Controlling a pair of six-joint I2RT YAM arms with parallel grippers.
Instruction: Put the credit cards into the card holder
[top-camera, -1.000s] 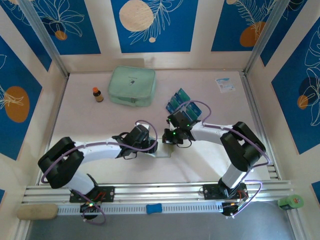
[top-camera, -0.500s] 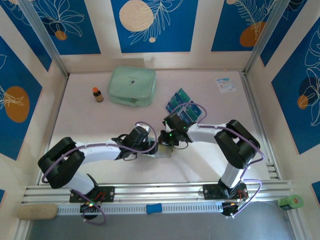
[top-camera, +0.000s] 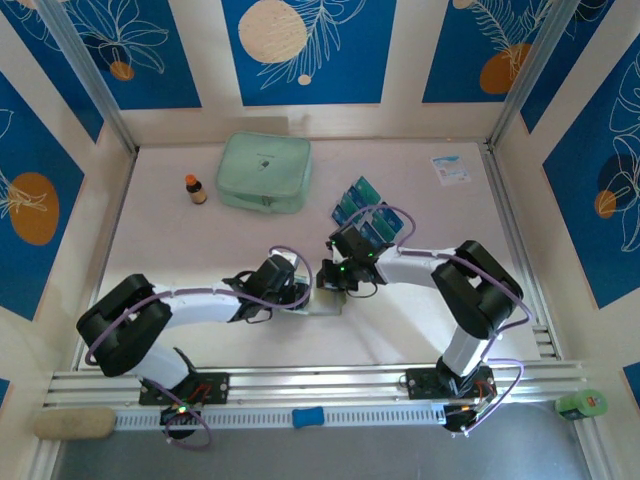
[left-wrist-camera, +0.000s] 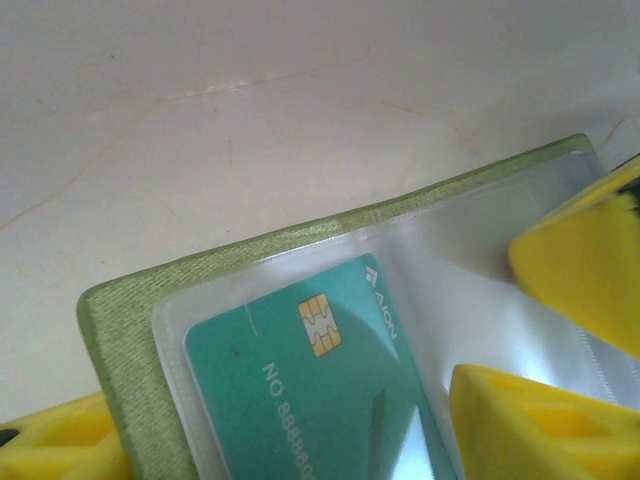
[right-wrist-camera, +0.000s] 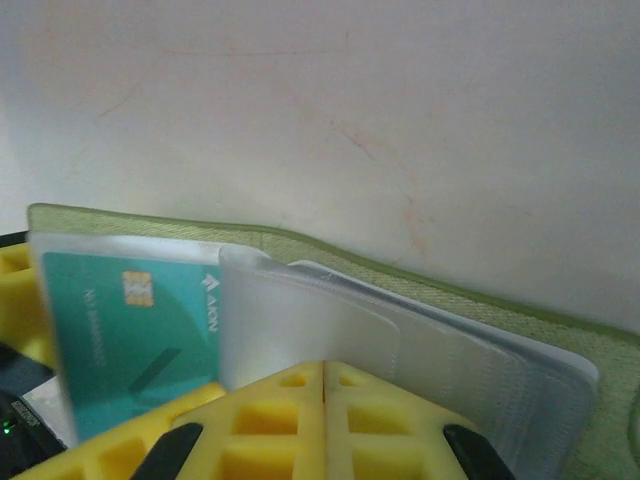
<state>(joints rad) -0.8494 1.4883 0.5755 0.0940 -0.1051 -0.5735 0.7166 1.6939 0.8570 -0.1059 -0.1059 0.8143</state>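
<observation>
1. The right gripper (right-wrist-camera: 325, 390), fingers pressed together, rests on the clear sleeves (right-wrist-camera: 380, 340) just ahead of it, probably to pin the card holder (right-wrist-camera: 420, 285) open.
2. The left gripper (left-wrist-camera: 290, 425) is spread on both sides of the holder's leaf, with one teal card (left-wrist-camera: 280, 380) sleeved between its fingers.
3. The other credit cards (top-camera: 357, 203) wait beyond the right gripper.

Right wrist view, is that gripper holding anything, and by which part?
The fingers of the right gripper are shut, apparently pinching a clear sleeve of the card holder by its near edge. The teal credit card sits in the neighbouring sleeve, not gripped.
</observation>
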